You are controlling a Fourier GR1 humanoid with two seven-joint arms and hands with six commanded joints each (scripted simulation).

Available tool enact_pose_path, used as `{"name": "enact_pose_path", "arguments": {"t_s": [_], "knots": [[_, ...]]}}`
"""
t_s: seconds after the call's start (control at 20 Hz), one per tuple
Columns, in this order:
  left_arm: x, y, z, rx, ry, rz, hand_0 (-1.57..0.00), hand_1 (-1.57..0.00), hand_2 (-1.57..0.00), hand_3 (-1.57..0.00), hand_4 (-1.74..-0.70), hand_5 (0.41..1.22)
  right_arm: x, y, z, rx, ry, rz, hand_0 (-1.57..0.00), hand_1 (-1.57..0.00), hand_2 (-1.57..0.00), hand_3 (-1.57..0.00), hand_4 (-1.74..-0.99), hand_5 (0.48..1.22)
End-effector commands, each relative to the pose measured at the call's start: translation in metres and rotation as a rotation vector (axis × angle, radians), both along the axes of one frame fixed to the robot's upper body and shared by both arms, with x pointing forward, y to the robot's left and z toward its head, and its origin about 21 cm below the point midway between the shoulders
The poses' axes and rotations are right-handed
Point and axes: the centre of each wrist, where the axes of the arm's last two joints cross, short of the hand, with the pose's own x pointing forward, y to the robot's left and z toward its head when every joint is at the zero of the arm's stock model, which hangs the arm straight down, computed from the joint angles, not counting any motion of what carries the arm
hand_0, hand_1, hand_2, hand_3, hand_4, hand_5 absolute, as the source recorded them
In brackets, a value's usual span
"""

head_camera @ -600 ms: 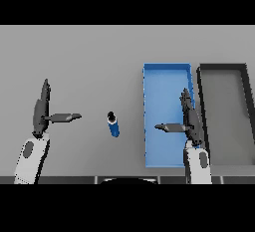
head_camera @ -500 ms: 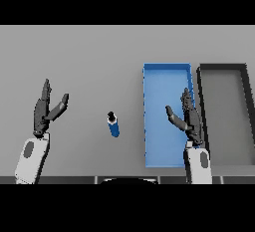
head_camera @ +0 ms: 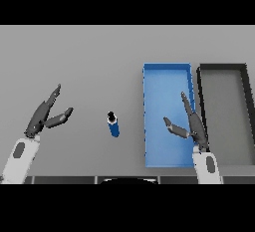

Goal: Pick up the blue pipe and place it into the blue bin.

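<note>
Blue pipe (head_camera: pixel 113 124) lies on the grey tabletop (head_camera: pixel 89 61), centre frame, just left of the blue bin (head_camera: pixel 167 74). Left hand (head_camera: pixel 44 117) hovers lower left, fingers spread, empty. Right hand (head_camera: pixel 191 126) hangs over the bin's lower right, fingers straight, holding nothing. Dark bin (head_camera: pixel 223 68) far right.

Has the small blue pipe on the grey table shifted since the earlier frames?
No. The small blue pipe lies at the same spot on the grey table, the same gap left of the blue rectangular bin.

Bare sorting bench, grey table (head_camera: pixel 74 57), blue bin (head_camera: pixel 167 151), dark bin (head_camera: pixel 221 67)
</note>
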Motion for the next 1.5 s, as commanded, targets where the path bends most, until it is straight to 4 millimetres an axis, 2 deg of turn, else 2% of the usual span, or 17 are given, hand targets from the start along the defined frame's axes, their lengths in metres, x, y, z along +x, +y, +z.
{"name": "enact_pose_path", "arguments": {"t_s": [0.0, 0.25, 0.3, 0.5, 0.7, 0.95, 1.35, 1.45], "knots": [[0.001, -0.002, 0.001, -0.001, 0.0, -0.016, 0.0, 0.0, 0.0, 0.0, -0.97, 0.598, -0.001, -0.003, 0.002, 0.001, 0.007, -0.002, 0.0, 0.0, 0.0, 0.0, -1.191, 0.587], [-0.016, -0.009, 0.013, -0.004, 0.008, -0.201, 0.0, 0.0, 0.0, 0.0, -0.98, 0.578, 0.0, 0.005, 0.007, 0.012, 0.003, -0.008, 0.0, 0.0, 0.0, 0.0, -1.194, 0.579], [-0.023, -0.016, 0.012, -0.002, 0.028, -0.239, 0.0, 0.0, 0.0, 0.0, -0.99, 0.566, 0.0, 0.005, 0.003, 0.006, 0.02, -0.012, 0.0, 0.0, 0.0, 0.0, -1.2, 0.58], [-0.032, -0.044, 0.011, 0.076, 0.152, -0.328, 0.0, 0.0, 0.0, 0.0, -1.03, 0.496, 0.001, 0.004, 0.006, 0.021, 0.001, 0.003, 0.0, 0.0, 0.0, 0.0, -1.229, 0.576], [-0.045, -0.072, 0.002, 0.101, 0.169, -0.429, 0.0, 0.0, 0.0, 0.0, -1.08, 0.469, -0.004, 0.0, 0.01, 0.011, -0.009, 0.0, 0.0, 0.0, 0.0, 0.0, -1.213, 0.572], [-0.037, -0.103, -0.011, 0.056, 0.145, -0.474, 0.0, 0.0, 0.0, 0.0, -1.15, 0.484, -0.001, 0.003, 0.007, 0.025, 0.013, 0.004, 0.0, 0.0, 0.0, 0.0, -1.21, 0.564], [-0.019, -0.14, -0.041, -0.024, 0.158, -0.438, 0.0, 0.0, 0.0, 0.0, -1.14, 0.495, -0.003, 0.003, 0.005, 0.038, 0.019, -0.006, 0.0, 0.0, 0.0, 0.0, -1.2, 0.549], [-0.017, -0.144, -0.049, -0.015, 0.144, -0.427, 0.0, 0.0, 0.0, 0.0, -1.12, 0.494, -0.002, 0.004, 0.005, 0.047, 0.021, -0.008, 0.0, 0.0, 0.0, 0.0, -1.201, 0.548]]}}
